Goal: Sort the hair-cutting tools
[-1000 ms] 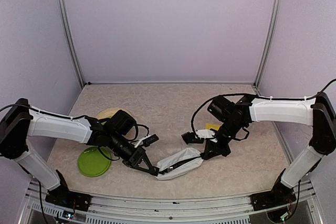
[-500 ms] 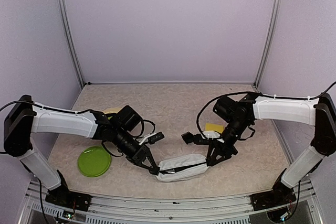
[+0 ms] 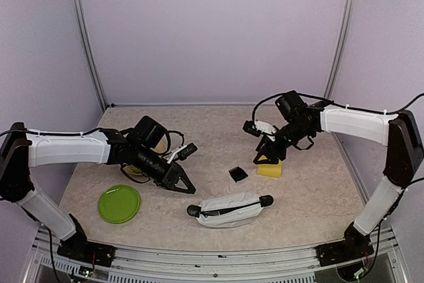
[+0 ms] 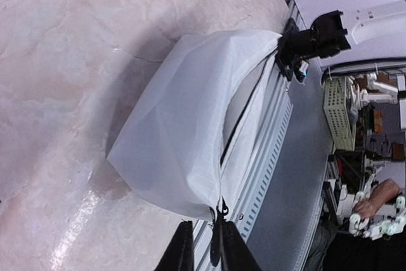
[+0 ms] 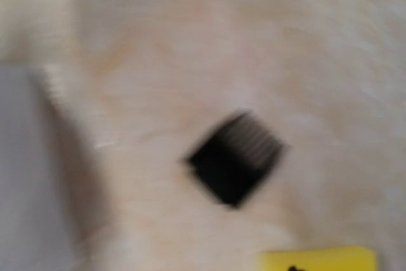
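From the overhead camera I see the comb guard [image 3: 238, 173] lying alone on the surface [image 3: 212, 130], between the white pouch [image 3: 232, 209] and a yellow block [image 3: 270, 169], touching neither. My left hand [image 3: 183, 185] hangs near the pouch's black end but clear of it. My right hand [image 3: 264, 157] sits just over the block, and it is about half open. In the left wrist view the fingers [image 4: 179, 255] are drawn almost together with nothing between them, and the pouch looks soft and slack, its zip partly parted. The right wrist view is blurred and shows no fingers, only the guard, the pouch's edge and part of the block below. I judge the guard to be light, stiff plastic, likely to skid. I would pinch it across its solid back, not the teeth. No scissors or clipper are in sight.
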Robot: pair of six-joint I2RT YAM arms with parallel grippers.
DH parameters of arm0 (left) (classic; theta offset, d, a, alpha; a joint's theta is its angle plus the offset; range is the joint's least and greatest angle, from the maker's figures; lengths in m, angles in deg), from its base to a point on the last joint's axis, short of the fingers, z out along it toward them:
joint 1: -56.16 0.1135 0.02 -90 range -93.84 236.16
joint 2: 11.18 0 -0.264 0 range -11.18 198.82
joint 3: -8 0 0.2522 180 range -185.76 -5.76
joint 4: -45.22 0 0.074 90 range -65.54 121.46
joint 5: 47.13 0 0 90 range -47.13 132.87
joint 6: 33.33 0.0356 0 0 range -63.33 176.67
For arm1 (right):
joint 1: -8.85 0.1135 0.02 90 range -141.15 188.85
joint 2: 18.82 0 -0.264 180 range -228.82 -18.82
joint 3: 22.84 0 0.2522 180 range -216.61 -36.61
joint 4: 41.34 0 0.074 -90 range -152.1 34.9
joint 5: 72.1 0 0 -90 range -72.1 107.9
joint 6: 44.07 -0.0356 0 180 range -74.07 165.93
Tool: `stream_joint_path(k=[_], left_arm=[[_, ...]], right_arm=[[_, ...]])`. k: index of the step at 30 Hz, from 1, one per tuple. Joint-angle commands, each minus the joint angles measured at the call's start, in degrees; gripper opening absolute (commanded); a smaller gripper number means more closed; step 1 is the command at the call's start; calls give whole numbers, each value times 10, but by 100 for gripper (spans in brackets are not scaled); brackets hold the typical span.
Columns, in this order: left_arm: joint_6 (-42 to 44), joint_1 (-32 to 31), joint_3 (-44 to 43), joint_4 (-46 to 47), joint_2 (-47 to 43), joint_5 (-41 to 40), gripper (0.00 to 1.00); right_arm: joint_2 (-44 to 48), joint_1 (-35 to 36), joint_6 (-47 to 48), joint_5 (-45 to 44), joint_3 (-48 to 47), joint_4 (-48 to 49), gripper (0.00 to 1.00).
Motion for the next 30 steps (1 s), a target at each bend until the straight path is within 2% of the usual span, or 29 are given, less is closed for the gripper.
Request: stream_joint_path(k=[1, 4, 8, 11, 12, 13, 14, 17, 24, 30], left_arm=[[1, 8, -11, -19, -24, -44, 24], [-10, 10, -13, -18, -50, -93, 40], [-43, 19, -17, -16, -75, -186, 47], [-70, 33, -20, -32, -80, -284, 48], [-78, 34, -21, -39, -82, -311, 49], [-83, 35, -23, -42, -83, -335, 49], [-89, 35, -25, -44, -84, -356, 49], [-103, 36, -26, -33, -94, -392, 50], [-96, 36, -40, -27, -87, -389, 50], [-91, 36, -40, -21, -88, -390, 50]], right_arm=[[-75, 18, -87, -103, -6, 86, 56], [-108, 42, -92, -105, -18, 85, 58], [-152, 67, -106, -121, -48, 74, 61], [-168, 76, -136, -138, -61, 84, 73], [-173, 81, -141, -152, -65, 85, 81], [-179, 85, -144, -161, -72, 83, 97], [-186, 88, -152, -166, -79, 79, 100], [-198, 100, -163, -186, -89, 79, 100], [-259, 118, -193, -236, -119, 63, 100], [-267, 118, -191, -257, -117, 51, 100]])
